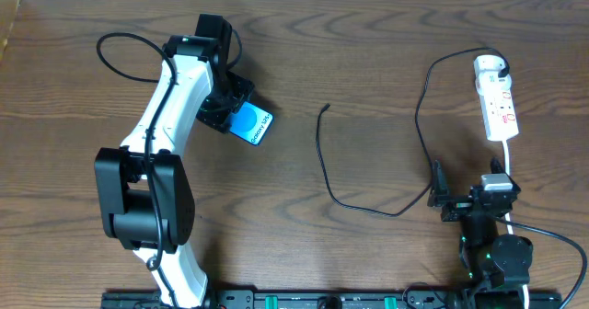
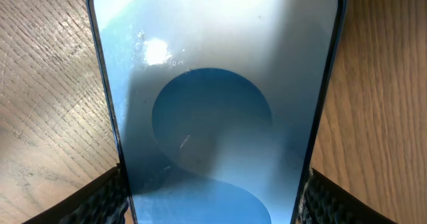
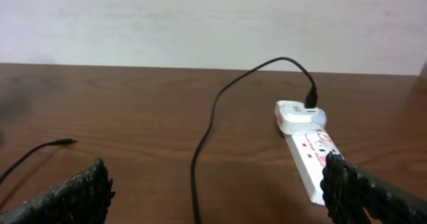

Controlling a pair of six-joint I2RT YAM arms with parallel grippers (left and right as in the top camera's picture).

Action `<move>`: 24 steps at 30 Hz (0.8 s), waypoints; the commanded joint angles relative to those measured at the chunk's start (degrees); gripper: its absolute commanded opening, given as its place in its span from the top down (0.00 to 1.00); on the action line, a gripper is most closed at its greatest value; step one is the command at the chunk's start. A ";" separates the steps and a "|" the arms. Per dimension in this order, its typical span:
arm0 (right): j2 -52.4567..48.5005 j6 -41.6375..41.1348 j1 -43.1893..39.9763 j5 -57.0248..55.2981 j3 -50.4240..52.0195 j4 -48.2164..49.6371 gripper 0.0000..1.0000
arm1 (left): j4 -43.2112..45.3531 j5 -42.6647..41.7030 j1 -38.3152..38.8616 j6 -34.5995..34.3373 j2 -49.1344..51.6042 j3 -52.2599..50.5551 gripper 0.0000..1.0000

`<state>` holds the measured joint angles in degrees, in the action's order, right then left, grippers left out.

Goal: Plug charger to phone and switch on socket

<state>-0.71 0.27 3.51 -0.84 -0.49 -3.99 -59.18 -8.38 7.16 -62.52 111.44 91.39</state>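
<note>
Nearest, our right tool (image 3: 217, 187) stands apart and empty, beyond it the charger cable (image 1: 324, 162) trails across the bench (image 1: 368, 51) from its loose tip (image 1: 326, 107) to its white plug (image 1: 490, 67) in the power strip (image 1: 502, 111), and our left tool (image 2: 213, 201) clamps the blue-screened phone (image 1: 251, 125), apart from that tip.

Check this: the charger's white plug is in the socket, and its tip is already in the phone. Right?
Not quite. The tip lies loose on the table, well apart from the phone, as the overhead view shows. The white plug is indeed in the socket.
</note>
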 commanded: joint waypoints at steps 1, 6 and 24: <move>0.22 -0.72 0.28 0.83 0.17 0.68 0.01 | -0.37 1.53 -0.39 1.01 -2.25 1.57 0.39; -0.35 -1.31 0.28 6.88 -0.28 2.14 0.01 | -0.31 -0.02 -0.39 0.98 -2.25 1.57 0.39; -40.41 -2.99 -1.07 14.80 -40.06 -12.00 0.01 | 0.33 -3.23 -0.39 0.94 -2.25 1.57 0.39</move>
<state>-35.48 -2.35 2.90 10.57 -32.84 -12.88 -58.83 -9.89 7.16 -62.52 111.44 91.39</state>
